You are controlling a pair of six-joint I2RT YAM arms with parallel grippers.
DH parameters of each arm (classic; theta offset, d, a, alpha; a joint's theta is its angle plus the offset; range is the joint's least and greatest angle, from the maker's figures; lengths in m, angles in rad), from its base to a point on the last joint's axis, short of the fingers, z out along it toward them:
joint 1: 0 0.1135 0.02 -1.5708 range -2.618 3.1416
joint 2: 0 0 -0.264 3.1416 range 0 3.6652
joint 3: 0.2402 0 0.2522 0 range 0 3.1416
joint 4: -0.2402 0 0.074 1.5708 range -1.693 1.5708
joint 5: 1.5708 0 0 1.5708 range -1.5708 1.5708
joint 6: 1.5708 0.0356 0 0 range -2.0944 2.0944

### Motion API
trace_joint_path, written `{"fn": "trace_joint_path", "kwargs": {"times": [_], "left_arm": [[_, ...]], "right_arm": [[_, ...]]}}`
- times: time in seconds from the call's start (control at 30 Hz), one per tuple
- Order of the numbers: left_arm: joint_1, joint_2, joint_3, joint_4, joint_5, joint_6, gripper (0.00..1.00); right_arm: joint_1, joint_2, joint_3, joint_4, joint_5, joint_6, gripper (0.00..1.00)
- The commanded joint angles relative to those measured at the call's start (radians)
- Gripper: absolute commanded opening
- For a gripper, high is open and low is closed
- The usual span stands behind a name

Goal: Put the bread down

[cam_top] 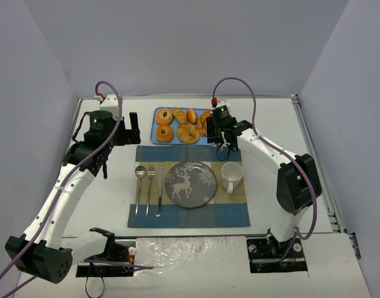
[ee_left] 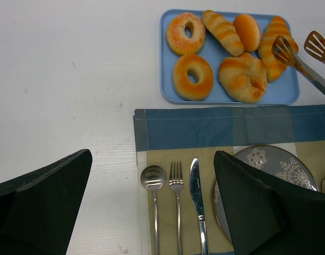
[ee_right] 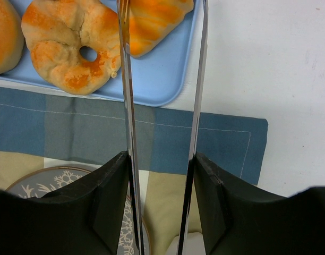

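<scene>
From above, the bread lies at the right end of the blue tray, and the right end effector hangs just beside that end. The plate sits near on the placemat. We judge the step in hand to be the pick-up, with the plate the likely place to set the bread down.

In the left wrist view, the tongs reach in from the right. One head lies across the bread's right flank, and the other stands past the tray's right rim, over the tabletop. We cannot tell how high they are. To do this well, we would shift the tongs towards the twisted ring pastry so that both heads straddle the bread across its ridges. We would then lower them and squeeze gently, so the bread neither slips nor nudges its neighbour. The left end effector hovers over the bare table left of the tray, its fingers wide apart and holding nothing.

In the right wrist view, the right end effector is partly closed, its two fingers pressing the outsides of the tongs' two arms. The arms stand apart, one crossing the bread's left edge and the other running to the bread's right. The bread rests on the tray, not yet gripped.
</scene>
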Motion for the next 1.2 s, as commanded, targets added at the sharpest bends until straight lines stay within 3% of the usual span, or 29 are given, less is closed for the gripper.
{"fn": "trace_joint_path", "kwargs": {"times": [0.0, 1.17], "left_arm": [[0.008, 0.002, 0.053, 0.039, -0.008, 0.018, 0.97], [0.008, 0.010, 0.056, 0.035, -0.003, 0.020, 0.97]], "right_arm": [[0.011, -0.027, 0.055, 0.046, 0.028, -0.006, 0.46], [0.020, 0.023, 0.078, 0.055, 0.013, -0.002, 0.47]]}}
